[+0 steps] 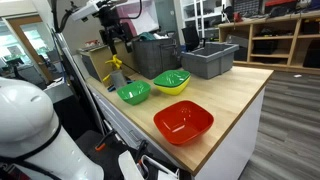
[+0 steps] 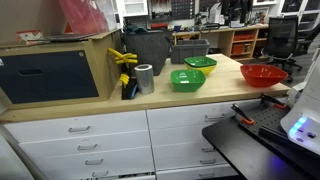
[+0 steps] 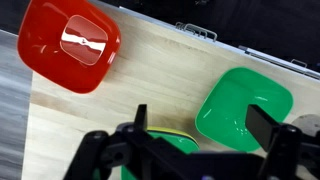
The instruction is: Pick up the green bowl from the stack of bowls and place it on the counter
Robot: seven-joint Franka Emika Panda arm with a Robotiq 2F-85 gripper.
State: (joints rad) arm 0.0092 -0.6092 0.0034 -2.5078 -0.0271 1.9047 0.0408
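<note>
The stack of bowls [image 1: 172, 82] stands on the counter [image 1: 230, 100], yellow outside with the green bowl [image 1: 171, 77] nested on top. It also shows in the other exterior view [image 2: 200, 63]. In the wrist view only the stack's yellow rim [image 3: 168, 134] and a bit of green show at the bottom, under the gripper body. My gripper [image 3: 203, 125] is open and empty, high above the counter [image 3: 150, 80]. In an exterior view it [image 1: 119, 46] hangs well above the bowls.
A second green bowl [image 3: 243, 105] stands alone on the wood next to the stack [image 1: 133, 93] [image 2: 187, 79]. A red bowl [image 3: 70, 40] [image 1: 183, 121] [image 2: 263, 73] sits further along. Grey bins [image 1: 208, 60] and a metal cylinder [image 2: 144, 78] stand at the back.
</note>
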